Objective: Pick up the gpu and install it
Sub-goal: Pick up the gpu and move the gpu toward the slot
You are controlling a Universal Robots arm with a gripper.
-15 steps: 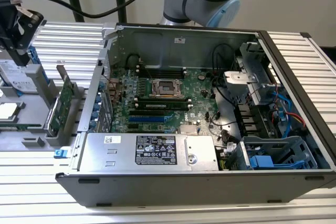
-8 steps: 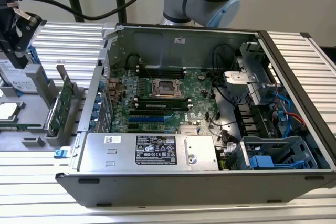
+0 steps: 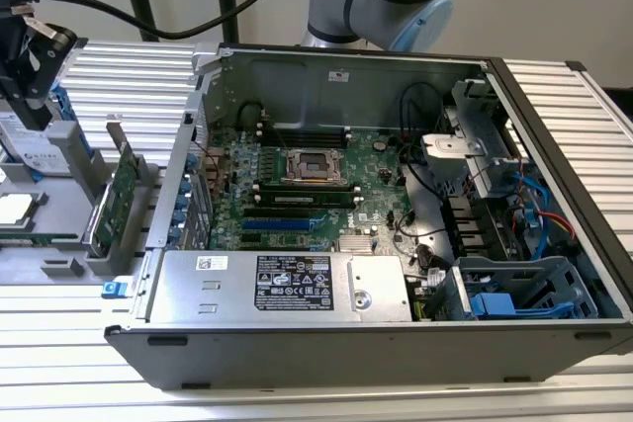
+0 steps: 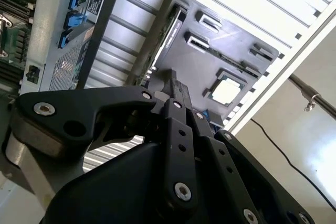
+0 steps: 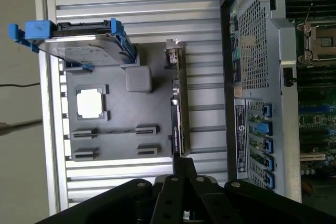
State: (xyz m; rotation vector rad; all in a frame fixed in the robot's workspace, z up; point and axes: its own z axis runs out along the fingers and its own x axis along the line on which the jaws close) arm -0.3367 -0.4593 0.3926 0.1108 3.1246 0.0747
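Gripper: the black gripper is seen with its two fingers drawn together into one narrow tip, and nothing is clasped between them. It is held above the gray holder tray and is not touching any part.
Gpu: the gpu is stood on its long edge in a slot of the tray and is not yet lifted. In both wrist views it is seen edge-on, straight ahead of the fingertips. In the exterior view the gpu is found lower than the gripper, toward the exterior view's right of it and apart from it.
Hard drive: the silver hard drive, fitted with blue rails, is kept on the same tray. In the exterior view it is seen just under the gripper.
Processor chip: the processor chip is laid flat in a square recess of the tray, beside the gpu.
Computer case: the opened computer case is placed beyond the gpu from the gripper. The green motherboard is mounted inside it, well apart from the gripper.
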